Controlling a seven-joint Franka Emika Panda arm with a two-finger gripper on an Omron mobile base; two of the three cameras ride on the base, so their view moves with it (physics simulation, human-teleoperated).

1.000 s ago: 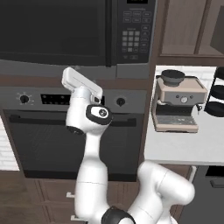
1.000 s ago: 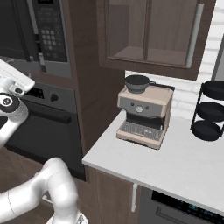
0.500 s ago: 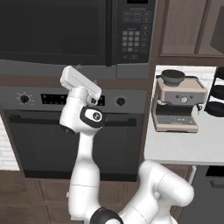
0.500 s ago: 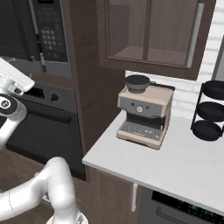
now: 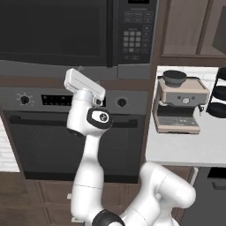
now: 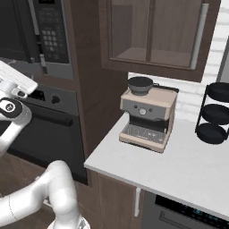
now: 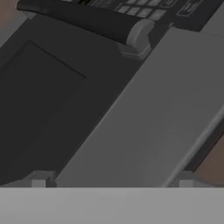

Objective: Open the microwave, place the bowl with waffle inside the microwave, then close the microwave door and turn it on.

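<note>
1. Since a second ago the arm has swung a little to its right across the oven (image 5: 66, 141) front, its dark round joint now further right in the left base view; the cameras have not shifted.
2. The gripper (image 7: 112, 183) stands wide open, holding nothing, its two small grey finger tips (image 7: 39, 179) rising well apart at the bottom of the hand view.
3. The microwave (image 5: 79, 31) is a wide dark grey box built in above the oven, its door (image 5: 53, 28) shut, with smooth black glass and a grey frame; the keypad panel (image 5: 134, 33) sits at its right.
4. In the hand view the microwave's flat grey underside and frame lie close in front of the fingers, with a long dark rounded handle (image 7: 83, 19) beyond.
5. The hand is just under the microwave's lower edge, below the door.
6. A beige coffee machine (image 6: 147, 118) stands on the white counter (image 6: 188, 165), and the black bowl (image 6: 140, 84) sits on top of it, well right of the hand.
</note>
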